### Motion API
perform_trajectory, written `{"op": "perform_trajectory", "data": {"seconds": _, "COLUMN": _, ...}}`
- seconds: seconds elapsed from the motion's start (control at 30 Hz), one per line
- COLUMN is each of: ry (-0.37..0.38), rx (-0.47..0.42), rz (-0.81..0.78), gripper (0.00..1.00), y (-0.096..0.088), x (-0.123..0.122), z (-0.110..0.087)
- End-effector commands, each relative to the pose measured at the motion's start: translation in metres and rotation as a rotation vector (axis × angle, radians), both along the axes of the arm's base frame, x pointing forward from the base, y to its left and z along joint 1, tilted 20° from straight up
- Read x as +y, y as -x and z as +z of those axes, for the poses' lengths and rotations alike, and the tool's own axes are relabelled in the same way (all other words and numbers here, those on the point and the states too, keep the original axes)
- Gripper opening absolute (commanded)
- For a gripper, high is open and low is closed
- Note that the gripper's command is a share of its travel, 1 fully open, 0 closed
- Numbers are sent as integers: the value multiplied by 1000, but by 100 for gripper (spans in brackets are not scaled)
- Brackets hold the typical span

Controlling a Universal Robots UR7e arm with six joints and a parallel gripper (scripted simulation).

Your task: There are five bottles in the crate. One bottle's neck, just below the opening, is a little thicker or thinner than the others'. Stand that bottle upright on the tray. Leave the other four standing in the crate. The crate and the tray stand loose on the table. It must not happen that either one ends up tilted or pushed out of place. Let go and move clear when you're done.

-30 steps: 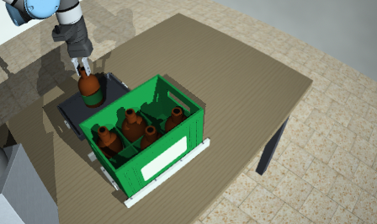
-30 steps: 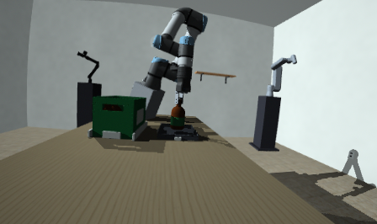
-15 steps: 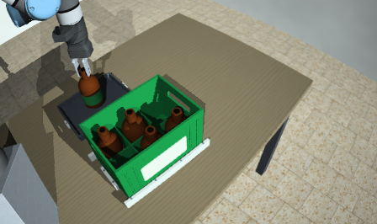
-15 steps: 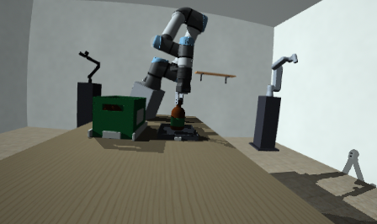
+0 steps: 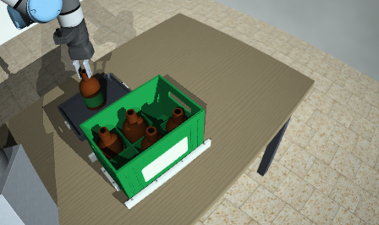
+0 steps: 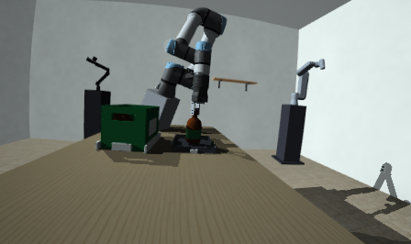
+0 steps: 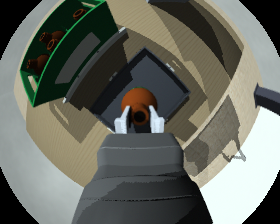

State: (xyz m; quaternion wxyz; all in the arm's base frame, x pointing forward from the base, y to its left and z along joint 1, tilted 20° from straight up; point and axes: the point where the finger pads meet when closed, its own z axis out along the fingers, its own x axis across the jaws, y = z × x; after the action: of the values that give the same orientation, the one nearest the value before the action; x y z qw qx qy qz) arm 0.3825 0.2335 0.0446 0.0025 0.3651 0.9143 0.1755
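My gripper (image 5: 85, 75) (image 6: 195, 113) (image 7: 139, 112) is shut on the neck of a brown bottle (image 5: 90, 89) (image 6: 194, 125) (image 7: 137, 96) with a green label. The bottle is upright over the dark tray (image 5: 73, 105) (image 6: 180, 143) (image 7: 150, 69), its base at the tray's floor; a tiny gap cannot be ruled out. The green crate (image 5: 195, 127) (image 6: 129, 136) (image 7: 50, 84) stands beside the tray. Several brown bottles stand in it, such as one at the left (image 5: 110, 146), one at the right (image 5: 174, 121) and one in the middle (image 5: 134, 128). Their neck widths cannot be compared reliably.
Pale strips (image 5: 169, 172) lie along the crate's base on the table (image 5: 237, 81) (image 6: 183, 194). The crate's near wall rises close to the tray, higher than the tray's low rim. The grey robot base (image 5: 30, 187) stands at the lower left in the top view.
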Motion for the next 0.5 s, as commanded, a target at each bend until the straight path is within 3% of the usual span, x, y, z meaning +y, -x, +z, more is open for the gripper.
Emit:
{"op": "perform_trajectory", "data": {"seconds": 0.0, "ry": 0, "rx": -1, "rz": 0, "gripper": 0, "y": -1, "x": 0, "z": -1}}
{"op": "perform_trajectory", "data": {"seconds": 0.47, "ry": 0, "rx": -1, "rz": 0, "gripper": 0, "y": -1, "x": 2, "z": -6}}
